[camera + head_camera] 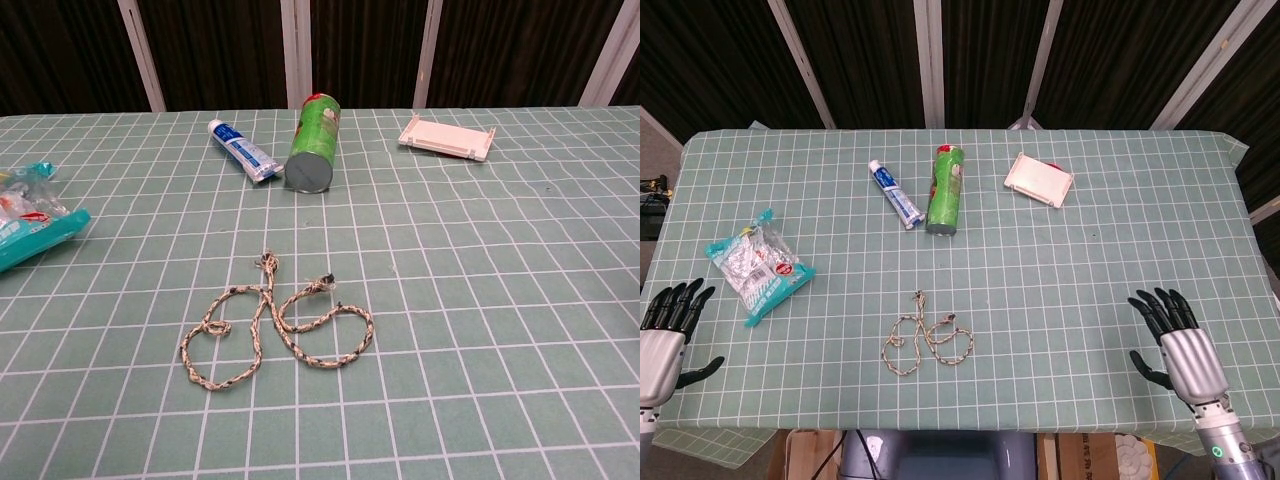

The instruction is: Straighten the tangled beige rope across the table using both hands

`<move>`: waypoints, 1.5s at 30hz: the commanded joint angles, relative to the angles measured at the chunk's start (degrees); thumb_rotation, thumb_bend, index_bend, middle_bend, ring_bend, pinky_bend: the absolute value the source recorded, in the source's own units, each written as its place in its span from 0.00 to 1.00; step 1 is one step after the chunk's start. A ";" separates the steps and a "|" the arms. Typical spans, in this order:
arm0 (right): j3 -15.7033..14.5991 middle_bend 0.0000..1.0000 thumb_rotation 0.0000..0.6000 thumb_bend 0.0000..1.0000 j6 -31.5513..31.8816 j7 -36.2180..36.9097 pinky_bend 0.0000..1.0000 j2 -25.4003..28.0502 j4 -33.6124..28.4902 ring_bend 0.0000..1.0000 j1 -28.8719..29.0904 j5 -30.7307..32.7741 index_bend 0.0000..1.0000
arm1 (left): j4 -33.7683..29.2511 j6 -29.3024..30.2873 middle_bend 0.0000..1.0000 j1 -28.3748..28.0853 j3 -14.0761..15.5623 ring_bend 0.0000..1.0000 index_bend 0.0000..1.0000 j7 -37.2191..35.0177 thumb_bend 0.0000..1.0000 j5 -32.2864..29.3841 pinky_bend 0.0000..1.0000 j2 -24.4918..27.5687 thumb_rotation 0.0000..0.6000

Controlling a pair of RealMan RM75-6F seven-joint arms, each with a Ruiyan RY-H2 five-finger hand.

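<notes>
The beige rope [928, 339] lies in loose tangled loops near the table's front edge, at centre; in the chest view the rope [275, 330] fills the lower middle. My left hand [662, 340] hovers at the front left corner, fingers spread, holding nothing. My right hand [1180, 348] is at the front right, fingers spread and empty, far from the rope. Neither hand shows in the chest view.
A green can [946, 189] lies on its side at the back centre beside a toothpaste tube [896, 194]. A white soap box [1039, 179] sits back right. A teal snack bag [758, 264] lies at the left. The cloth covers the table [1090, 270].
</notes>
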 commanded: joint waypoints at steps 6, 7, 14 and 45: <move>3.92 0.24 1.00 0.35 -7.07 -4.35 0.00 -3.94 -6.65 0.00 5.96 3.95 0.34 | 0.06 -0.22 0.00 -0.18 -0.20 0.00 0.05 0.38 0.05 -0.22 0.00 -0.30 1.00; 4.38 0.24 1.00 0.35 -8.01 -5.27 0.00 -4.69 -7.47 0.00 6.78 4.52 0.35 | 0.07 -0.28 0.00 -0.20 -0.22 0.00 0.05 0.43 0.05 -0.29 0.00 -0.33 1.00; 6.87 0.24 1.00 0.35 -15.19 -15.31 0.00 -13.68 -9.36 0.00 13.28 9.75 0.38 | 0.11 -0.87 0.00 -0.39 -0.45 0.00 0.05 0.34 0.05 -1.10 0.00 -0.42 1.00; 9.86 0.24 1.00 0.35 -17.99 -21.11 0.00 -32.06 0.86 0.00 21.55 20.78 0.43 | 0.31 -1.70 0.00 -1.03 -1.14 0.00 0.06 -0.12 0.05 -2.47 0.00 -0.71 1.00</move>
